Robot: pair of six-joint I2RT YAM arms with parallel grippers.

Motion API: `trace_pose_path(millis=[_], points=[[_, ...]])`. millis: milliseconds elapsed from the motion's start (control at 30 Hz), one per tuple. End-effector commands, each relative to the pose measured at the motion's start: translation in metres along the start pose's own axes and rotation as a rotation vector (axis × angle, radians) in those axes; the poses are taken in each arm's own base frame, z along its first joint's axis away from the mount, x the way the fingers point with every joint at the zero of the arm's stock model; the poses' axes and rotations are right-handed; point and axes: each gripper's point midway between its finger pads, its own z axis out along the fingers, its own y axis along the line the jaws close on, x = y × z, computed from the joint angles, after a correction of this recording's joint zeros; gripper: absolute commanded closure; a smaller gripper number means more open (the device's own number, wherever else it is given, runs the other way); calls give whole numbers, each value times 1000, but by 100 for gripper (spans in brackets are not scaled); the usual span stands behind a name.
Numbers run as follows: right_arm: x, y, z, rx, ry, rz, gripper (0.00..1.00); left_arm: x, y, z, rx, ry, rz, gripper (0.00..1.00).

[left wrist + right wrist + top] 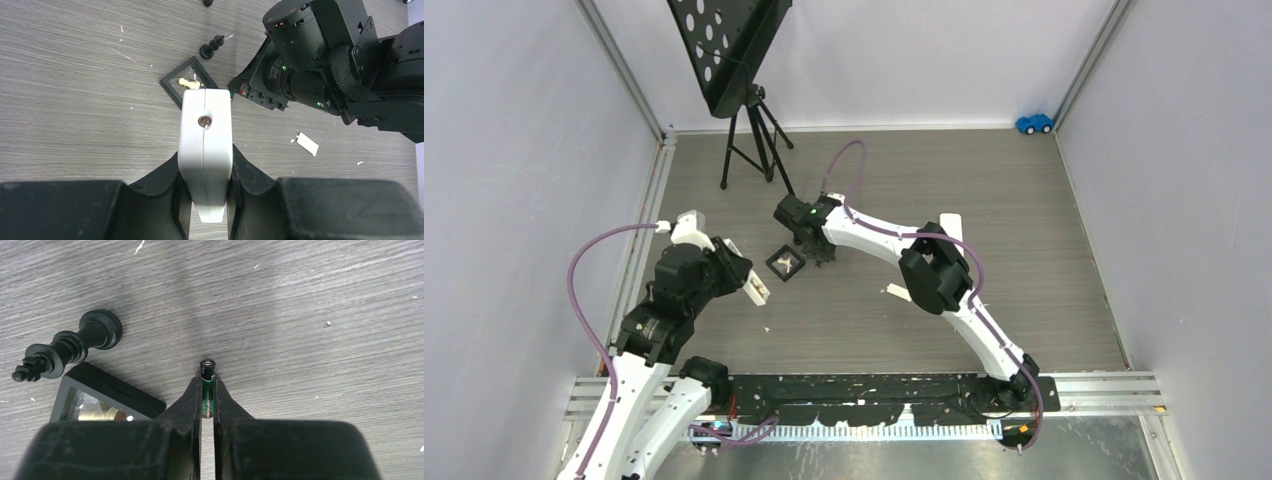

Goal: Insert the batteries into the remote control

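My left gripper (205, 167) is shut on the white remote control (206, 135), which sticks out forward between the black fingers with a small screw hole on its upper face. From above, the remote control (756, 288) is held over the table's left side. My right gripper (207, 386) is shut on a small battery (207, 371) with a green wrap, its dark end poking past the fingertips just above the wooden table. In the top view the right gripper (822, 256) hangs beside the black tray.
A small black square tray (785, 263) (107, 392) with pale bits inside lies between the arms. A black chess piece (70, 347) (212, 47) lies beside it. A white scrap (897, 292) lies near the right arm. A music stand tripod (749, 130) stands at the back and a blue toy car (1034, 123) sits far right.
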Motion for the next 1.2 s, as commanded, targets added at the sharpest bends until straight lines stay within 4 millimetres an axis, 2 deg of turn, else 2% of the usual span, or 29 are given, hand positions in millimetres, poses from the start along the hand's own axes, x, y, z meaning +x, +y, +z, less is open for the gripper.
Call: trace_pose_path(millis=[0, 100, 200, 267, 333, 467, 533, 633, 867, 1067, 1167], points=[[-6, 3, -9, -5, -5, 36, 98, -21, -10, -9, 30, -71, 11, 100], [-18, -7, -26, -7, -43, 77, 100, -20, -16, -9, 60, -63, 12, 100], [-31, -29, -43, -8, -97, 137, 100, -18, -33, -8, 152, -43, 19, 100], [-33, -54, -48, 17, -115, 189, 100, -14, -46, -10, 228, -20, 22, 100], [-37, -89, -48, 65, -128, 253, 100, -12, -56, -12, 290, -12, 23, 100], [-31, -166, -46, 169, -147, 376, 100, -8, -65, -10, 353, -14, 10, 100], [-34, -190, -55, 175, -174, 454, 100, -9, -68, -10, 369, -15, 9, 100], [-31, -218, -58, 205, -192, 529, 100, -8, -71, -6, 381, -7, 11, 100], [-8, -249, -48, 279, -172, 663, 99, -4, -71, -1, 380, 10, 6, 100], [0, -248, -31, 285, -122, 707, 97, -2, -69, 0, 373, 15, 6, 100], [1, -247, -28, 283, -115, 712, 89, -2, -69, 0, 370, 17, 8, 100]])
